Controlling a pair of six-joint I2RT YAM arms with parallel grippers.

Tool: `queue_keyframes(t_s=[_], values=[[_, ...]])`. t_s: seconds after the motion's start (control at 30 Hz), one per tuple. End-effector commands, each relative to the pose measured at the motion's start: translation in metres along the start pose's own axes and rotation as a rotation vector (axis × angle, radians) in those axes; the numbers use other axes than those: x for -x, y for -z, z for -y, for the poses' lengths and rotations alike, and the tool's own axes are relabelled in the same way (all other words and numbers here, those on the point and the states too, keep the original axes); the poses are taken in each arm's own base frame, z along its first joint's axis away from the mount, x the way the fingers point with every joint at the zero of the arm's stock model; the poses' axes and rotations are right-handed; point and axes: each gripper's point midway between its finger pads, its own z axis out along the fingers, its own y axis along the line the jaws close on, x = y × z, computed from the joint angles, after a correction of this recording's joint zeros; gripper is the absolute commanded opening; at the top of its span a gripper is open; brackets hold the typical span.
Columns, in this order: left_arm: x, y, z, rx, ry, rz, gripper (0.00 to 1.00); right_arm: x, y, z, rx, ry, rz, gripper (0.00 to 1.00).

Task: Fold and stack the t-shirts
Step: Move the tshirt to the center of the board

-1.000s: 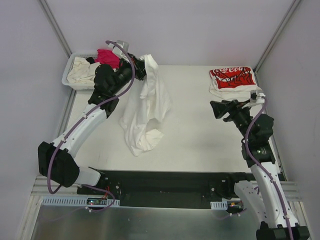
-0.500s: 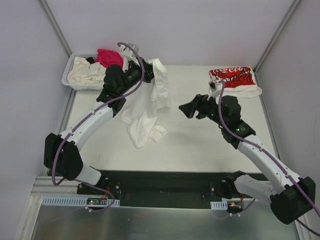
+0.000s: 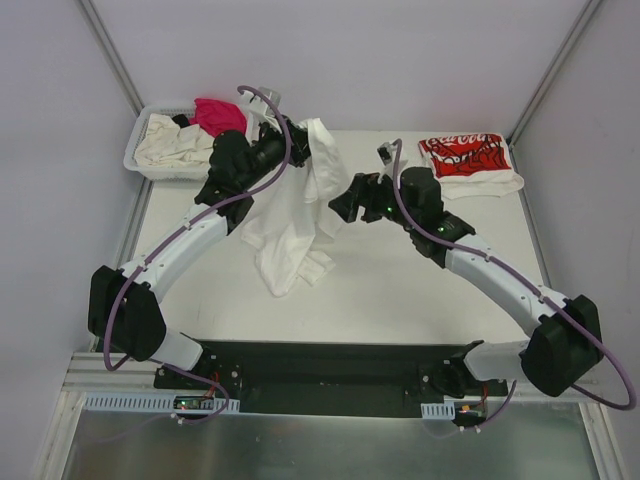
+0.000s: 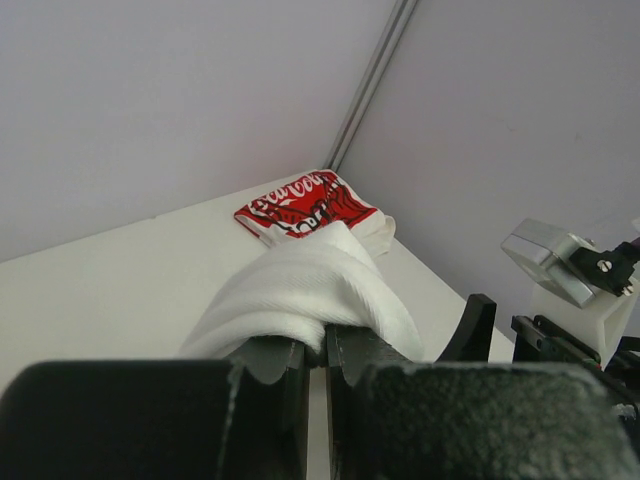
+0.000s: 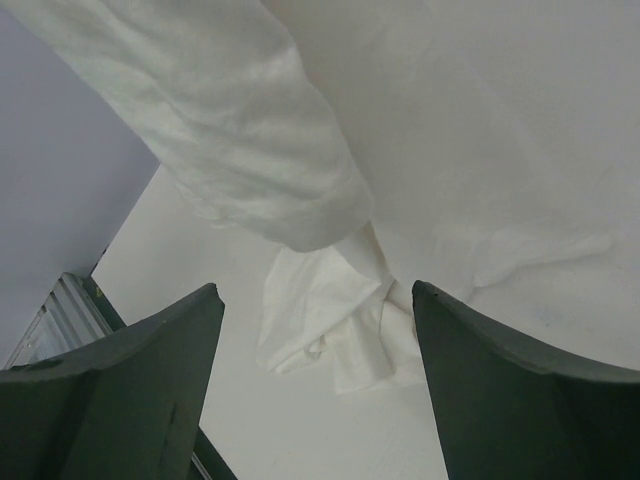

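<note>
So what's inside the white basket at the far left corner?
The basket holds a cream shirt, a magenta shirt and a sliver of black cloth. Anything beneath them is covered.

Table (image 3: 400,290): white, flat top. Basket (image 3: 131,156): white plastic, stood on the table's far-left corner. Mounting plate (image 3: 330,368): black, lay along the table's near edge. Metal sheet (image 3: 300,450): dull grey, lay past the table's near edge. Walls (image 3: 330,60): pale grey, enclosed the table on three sides; aluminium posts (image 3: 108,50) rose at its far corners.
</note>
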Motion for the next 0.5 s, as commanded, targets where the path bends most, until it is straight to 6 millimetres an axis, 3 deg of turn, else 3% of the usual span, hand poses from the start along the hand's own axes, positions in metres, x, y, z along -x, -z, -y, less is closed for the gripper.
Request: queue_keyframes(t_s=[0.0,0.47], values=[[0.029,0.002,0.019,-0.051,-0.057,0.090,0.00,0.030,-0.010,-0.028,0.055,0.053,0.068,0.79],[0.029,-0.001,0.017,-0.051,-0.069,0.085,0.00,0.037,-0.037,-0.043,0.079,0.080,0.066,0.79]])
